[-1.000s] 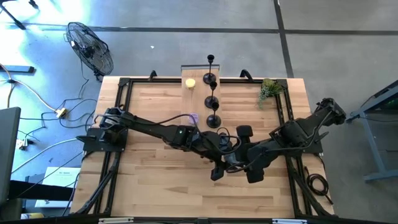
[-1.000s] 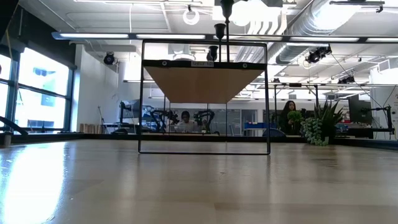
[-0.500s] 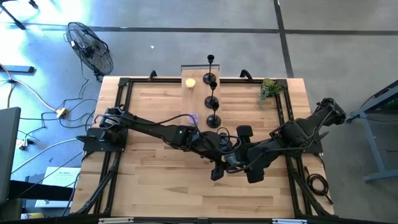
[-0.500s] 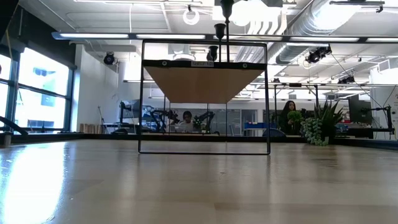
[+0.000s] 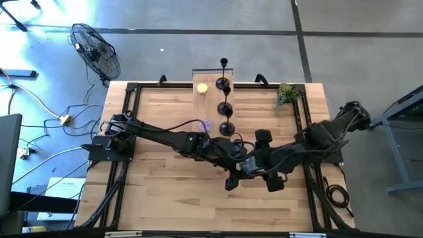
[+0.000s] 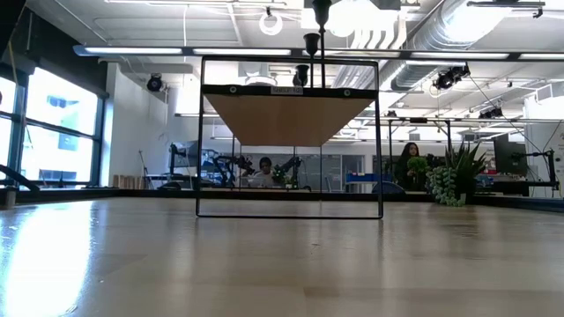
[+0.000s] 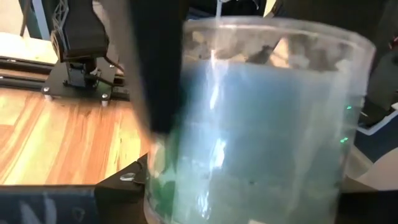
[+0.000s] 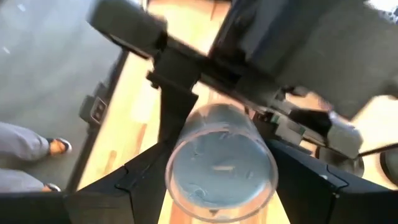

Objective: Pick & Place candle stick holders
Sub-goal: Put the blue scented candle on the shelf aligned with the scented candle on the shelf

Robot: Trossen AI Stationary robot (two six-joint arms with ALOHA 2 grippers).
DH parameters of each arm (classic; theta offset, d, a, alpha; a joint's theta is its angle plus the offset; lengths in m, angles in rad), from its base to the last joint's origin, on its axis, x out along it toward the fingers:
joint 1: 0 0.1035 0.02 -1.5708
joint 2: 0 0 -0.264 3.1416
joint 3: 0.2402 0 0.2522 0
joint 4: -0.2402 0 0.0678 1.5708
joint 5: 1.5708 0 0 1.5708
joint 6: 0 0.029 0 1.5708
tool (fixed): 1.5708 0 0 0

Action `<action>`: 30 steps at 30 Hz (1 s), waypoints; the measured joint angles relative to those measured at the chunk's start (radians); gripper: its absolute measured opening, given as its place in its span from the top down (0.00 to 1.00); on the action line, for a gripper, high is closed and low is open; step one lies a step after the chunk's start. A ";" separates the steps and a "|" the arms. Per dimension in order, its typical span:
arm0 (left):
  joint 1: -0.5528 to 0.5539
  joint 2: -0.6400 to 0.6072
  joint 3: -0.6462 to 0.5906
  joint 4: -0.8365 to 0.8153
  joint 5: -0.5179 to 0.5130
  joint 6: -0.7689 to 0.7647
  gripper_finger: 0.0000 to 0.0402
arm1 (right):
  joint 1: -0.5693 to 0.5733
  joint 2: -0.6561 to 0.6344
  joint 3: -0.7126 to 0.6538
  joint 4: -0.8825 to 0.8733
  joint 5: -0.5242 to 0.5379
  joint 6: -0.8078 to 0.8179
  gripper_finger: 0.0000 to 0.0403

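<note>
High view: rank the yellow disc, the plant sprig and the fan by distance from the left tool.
From the left tool, mid-table:
1. Plant sprig, far right corner; yellow disc, far edge: too close to call.
2. Fan, on the floor off the far left corner.

Both arms reach inward, left tool (image 5: 232, 177) meeting right tool (image 5: 254, 168) mid-table.

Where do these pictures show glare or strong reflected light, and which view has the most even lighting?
Low view: window light lays a bright sheen on the table top at the left, and the ceiling lamps burn white. Left wrist view: a bright streak runs down the glass jar. High view: the most even light, with no glare on the table.
</note>
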 joint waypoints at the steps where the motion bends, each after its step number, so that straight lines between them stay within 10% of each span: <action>1: 0.000 0.000 0.000 0.004 0.004 0.000 0.51 | 0.000 -0.008 0.000 0.011 -0.003 0.000 0.38; 18: 0.000 -0.017 -0.004 0.043 -0.030 0.003 0.51 | 0.002 -0.148 0.003 0.147 -0.058 0.054 0.37; 30: -0.031 -0.210 -0.004 0.017 -0.403 0.178 0.51 | 0.158 -0.333 0.003 0.353 -0.159 -0.005 0.37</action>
